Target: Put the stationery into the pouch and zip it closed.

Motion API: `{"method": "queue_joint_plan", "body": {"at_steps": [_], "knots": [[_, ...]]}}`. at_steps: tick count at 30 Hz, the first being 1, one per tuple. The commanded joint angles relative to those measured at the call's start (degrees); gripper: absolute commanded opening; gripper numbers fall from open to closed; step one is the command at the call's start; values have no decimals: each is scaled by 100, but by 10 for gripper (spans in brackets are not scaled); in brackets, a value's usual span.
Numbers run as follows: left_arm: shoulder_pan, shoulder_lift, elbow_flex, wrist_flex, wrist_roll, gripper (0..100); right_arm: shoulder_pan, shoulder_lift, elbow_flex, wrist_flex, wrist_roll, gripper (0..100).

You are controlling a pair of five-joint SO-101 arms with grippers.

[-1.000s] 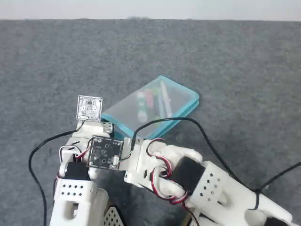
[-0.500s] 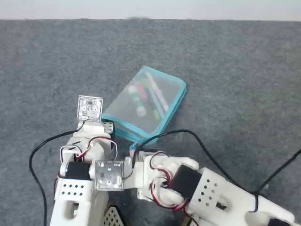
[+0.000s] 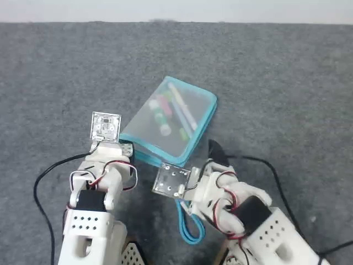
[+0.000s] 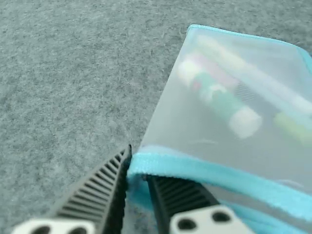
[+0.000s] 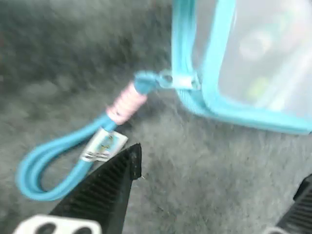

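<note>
The translucent pouch (image 3: 172, 122) with teal edging lies on the grey carpet, and several pens and markers (image 3: 165, 110) show through its side. My left gripper (image 4: 137, 181) is shut on the pouch's teal edge (image 4: 195, 170) at its near left corner (image 3: 131, 147). The zipper pull (image 5: 168, 80) sits at the end of the zip, at the pouch's corner. Its teal wrist loop (image 5: 58, 163) lies slack on the carpet (image 3: 190, 227). My right gripper (image 5: 209, 195) hovers over the loop, open and holding nothing.
Grey carpet (image 3: 276, 83) covers the whole table, with open room to the far side and right of the pouch. Black cables (image 3: 44, 182) trail beside both arm bases at the near edge.
The pouch swung round anticlockwise. My right arm drew back to the right, and the teal loop now lies uncovered on the carpet. The left gripper kept its hold.
</note>
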Motion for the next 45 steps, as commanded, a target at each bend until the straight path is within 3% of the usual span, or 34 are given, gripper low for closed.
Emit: {"method": "queue_joint_plan", "body": {"at_steps": [1,11,23,27,36,41,45], "knots": [[-26,35,-479,-53,53,10,215,-136,580,-989,202,457],[-26,35,-462,-62,53,11,207,110,712,-1956,79,456],[-44,26,-453,-62,53,11,224,2651,-545,-3046,97,450],[-26,26,-444,-62,53,11,215,3204,-1081,-3090,167,348],[-9,26,-426,-62,53,11,180,3547,-1222,-3090,448,3],[18,26,-426,-62,53,11,242,3618,-1240,-3064,343,3],[343,9,-426,-35,53,12,892,3758,-1459,-3064,-659,6]]}}
